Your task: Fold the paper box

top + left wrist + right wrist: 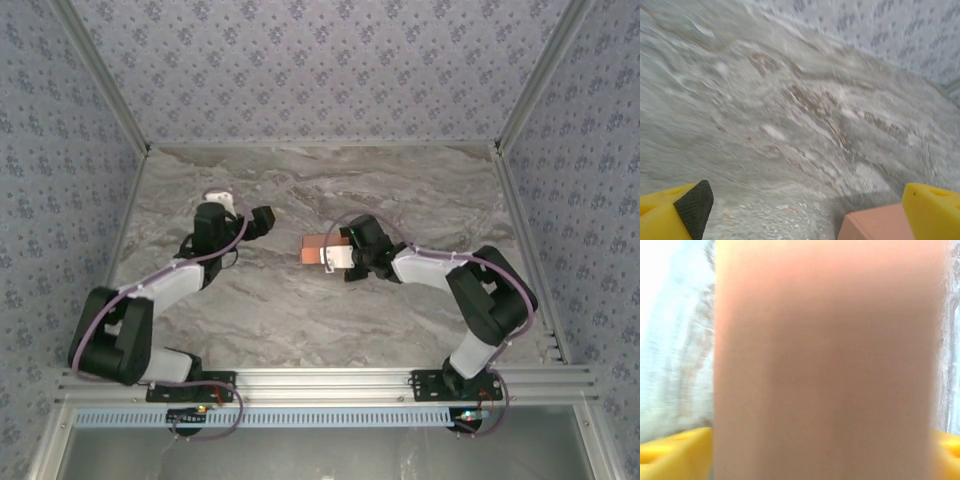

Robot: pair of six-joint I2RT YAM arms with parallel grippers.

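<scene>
Top external view: the paper box [312,248] sits near the middle of the marble table [300,330], and the right gripper [331,258] is right up against its near-right side. From the right wrist camera the salmon card is pressed so close that it blurs. It runs straight down between the two yellow fingers [675,452], which meet its edges, but that gripper is opening to let go of the box.

The left gripper [262,218] hangs off to the left, apart from the box. Its wrist camera shows the fingers spread wide with nothing between them, and only a corner of the box pokes in at the lower right.

The box already looks like a small block with a proper corner, not a flat sheet, so I'd judge the body is formed and a closing flap is what's left (which flap, I can't tell from here). Next I'd expect the right gripper to hold the box steady again while the left comes across and tucks the loose end in gently, because thin card creases easily.
</scene>
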